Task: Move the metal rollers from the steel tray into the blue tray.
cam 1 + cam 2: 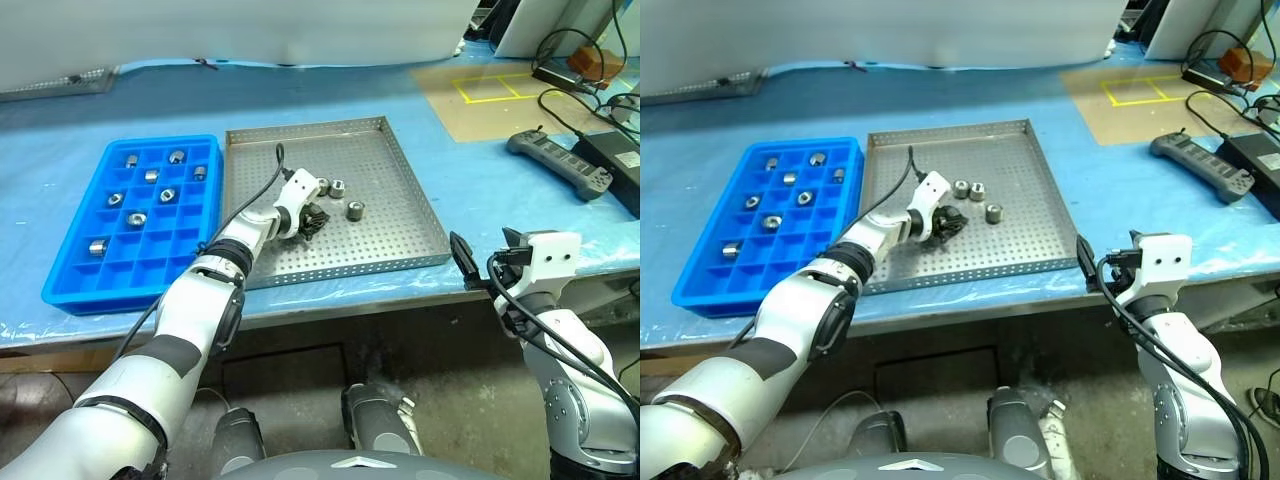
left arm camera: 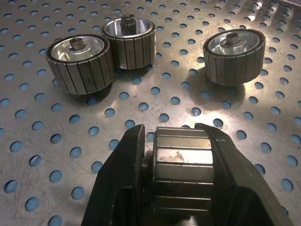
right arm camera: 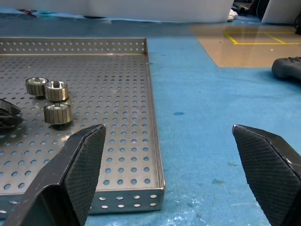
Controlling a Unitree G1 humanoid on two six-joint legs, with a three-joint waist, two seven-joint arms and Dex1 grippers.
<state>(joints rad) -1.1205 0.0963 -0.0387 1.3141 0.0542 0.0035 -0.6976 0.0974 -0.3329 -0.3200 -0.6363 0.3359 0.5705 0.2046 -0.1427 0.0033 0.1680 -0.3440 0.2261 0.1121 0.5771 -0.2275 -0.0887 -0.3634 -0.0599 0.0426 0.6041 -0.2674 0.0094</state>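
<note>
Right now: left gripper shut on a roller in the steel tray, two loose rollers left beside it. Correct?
Not quite: three loose rollers stand ahead of it, as the left wrist view shows. The left gripper is indeed shut on a roller in the steel tray.

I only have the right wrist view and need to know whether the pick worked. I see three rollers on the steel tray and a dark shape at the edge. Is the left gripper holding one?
Observer: Yes. In the left wrist view the left gripper is shut on a fourth roller, clamped between both fingers.
Operator: How full is the blue tray?
Observer: The blue tray holds eight rollers, each in its own compartment, and many compartments are free.
Operator: Which way does the arm have to carry it?
Observer: To the robot's left. The blue tray lies right beside the steel tray on that side.
</note>
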